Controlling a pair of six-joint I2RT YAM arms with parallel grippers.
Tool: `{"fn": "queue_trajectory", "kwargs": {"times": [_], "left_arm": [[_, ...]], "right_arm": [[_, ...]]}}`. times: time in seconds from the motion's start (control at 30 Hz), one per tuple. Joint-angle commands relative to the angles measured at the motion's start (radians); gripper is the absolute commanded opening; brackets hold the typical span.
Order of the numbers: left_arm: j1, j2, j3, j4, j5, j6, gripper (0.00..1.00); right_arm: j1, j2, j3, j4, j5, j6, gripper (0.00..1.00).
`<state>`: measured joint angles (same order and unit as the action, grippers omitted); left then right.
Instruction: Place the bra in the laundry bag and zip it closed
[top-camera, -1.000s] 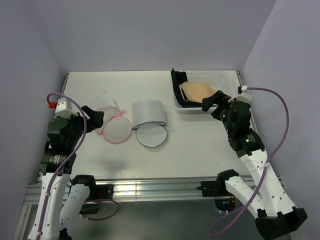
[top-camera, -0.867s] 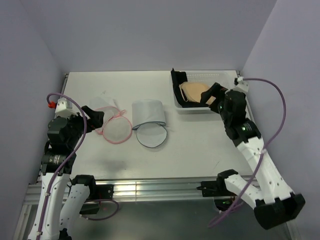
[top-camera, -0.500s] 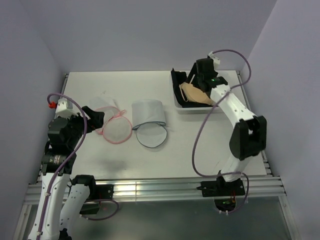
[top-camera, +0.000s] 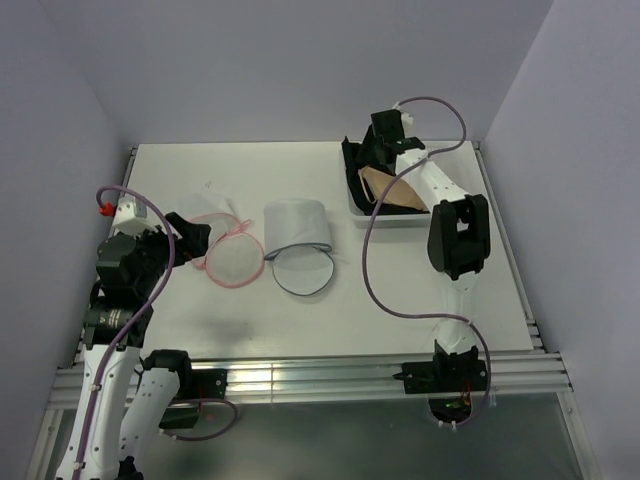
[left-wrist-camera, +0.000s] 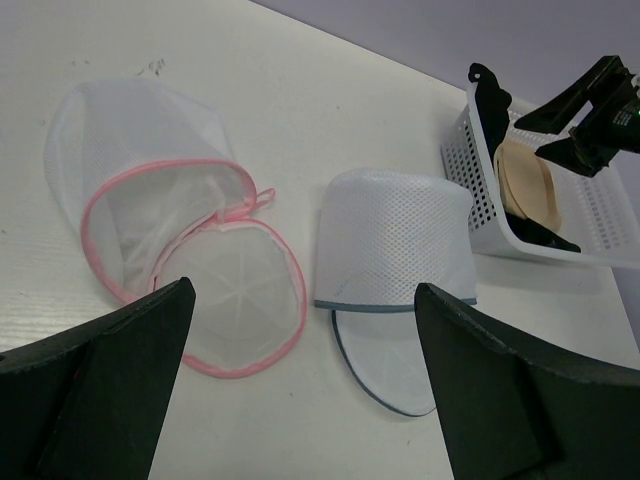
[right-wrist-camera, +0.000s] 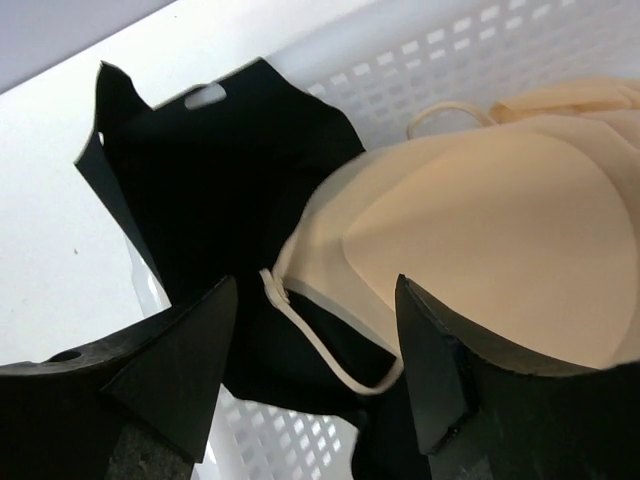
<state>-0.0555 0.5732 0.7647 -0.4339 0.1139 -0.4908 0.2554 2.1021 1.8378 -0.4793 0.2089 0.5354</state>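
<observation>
A beige bra lies in a white basket at the back right, over black fabric. In the right wrist view the bra and its strap loop lie right under my open right gripper. My right gripper hangs over the basket's left end. A grey-trimmed mesh laundry bag lies open mid-table; it also shows in the left wrist view. My left gripper is open and empty beside a pink-trimmed mesh bag.
The pink-trimmed bag lies open, left of the grey one. The basket stands near the table's back right corner. Purple walls close in the table on three sides.
My right arm has stretched far back and left, from beside the basket's front right to above its left end over the bra. The left arm has not moved.
</observation>
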Motion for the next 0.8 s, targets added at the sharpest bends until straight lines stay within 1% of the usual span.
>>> {"fn": "queue_trajectory", "kwargs": {"times": [0.0,0.27,0.43,0.53,0.77], "left_arm": [[0.003,-0.003,-0.004,0.020,0.023,0.015,0.99],[0.003,0.001,-0.004,0.020,0.023,0.015,0.99],[0.003,-0.003,-0.005,0.020,0.021,0.015,0.99],[0.003,0.002,-0.005,0.021,0.021,0.015,0.99],[0.003,0.001,-0.005,0.020,0.017,0.014,0.99]], "right_arm": [[0.005,0.059,0.124,-0.011,-0.017,0.018,0.71],[0.008,0.160,0.193,-0.028,-0.025,0.078,0.61],[0.012,0.173,0.192,-0.033,-0.016,0.103,0.55],[0.012,0.176,0.187,-0.033,-0.006,0.106,0.52],[0.012,0.191,0.201,-0.039,-0.002,0.104,0.50]]}}
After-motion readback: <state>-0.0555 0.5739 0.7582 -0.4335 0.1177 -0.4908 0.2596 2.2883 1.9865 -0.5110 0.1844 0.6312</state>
